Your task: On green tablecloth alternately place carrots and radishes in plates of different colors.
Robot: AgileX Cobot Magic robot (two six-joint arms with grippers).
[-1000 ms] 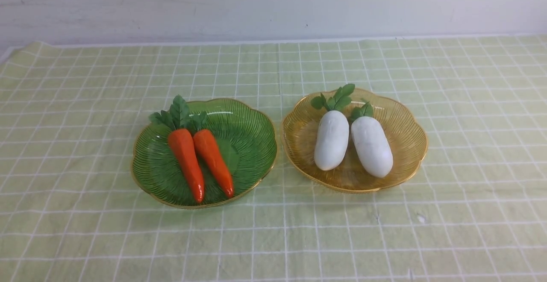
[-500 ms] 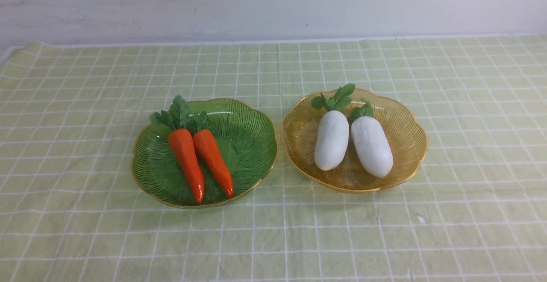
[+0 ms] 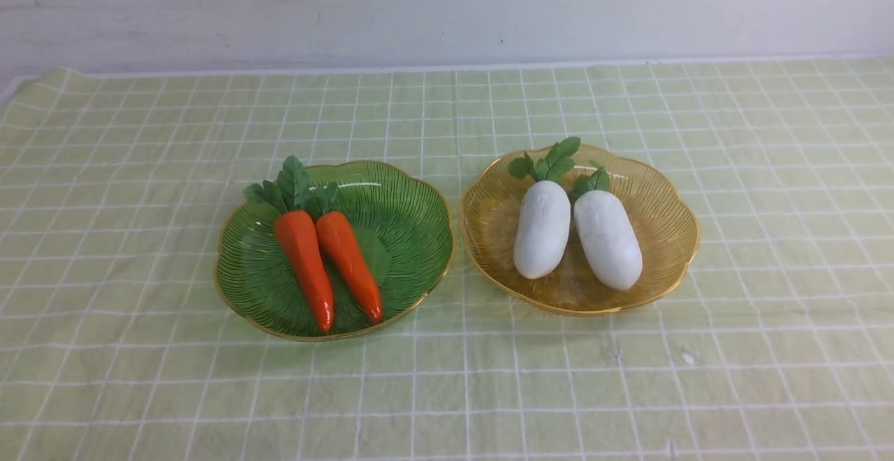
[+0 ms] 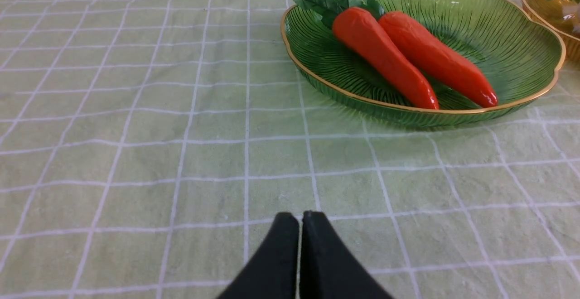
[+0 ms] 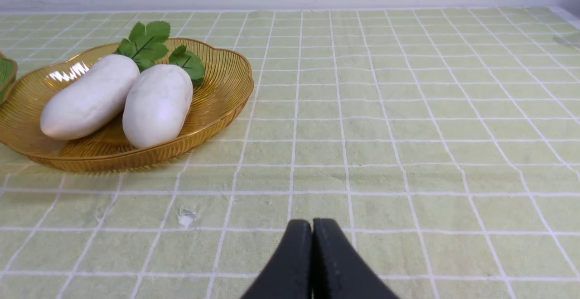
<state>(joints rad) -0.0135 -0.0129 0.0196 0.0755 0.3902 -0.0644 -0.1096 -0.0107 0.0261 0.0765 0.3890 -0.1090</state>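
place: staged test table | evidence: green tablecloth [image 3: 140, 391], bare white wall [image 3: 447, 7]

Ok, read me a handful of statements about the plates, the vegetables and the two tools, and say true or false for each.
1. Both carrots lie in the green plate. True.
2. One radish sits on the cloth. False: both radishes are in the amber plate.
3. The left tool is shut and holds nothing. True.
4. The right tool grips a radish. False: it is shut and empty, over the green tablecloth, apart from the plate.
5. The green plate is on the robot's right. False: it is on the left.
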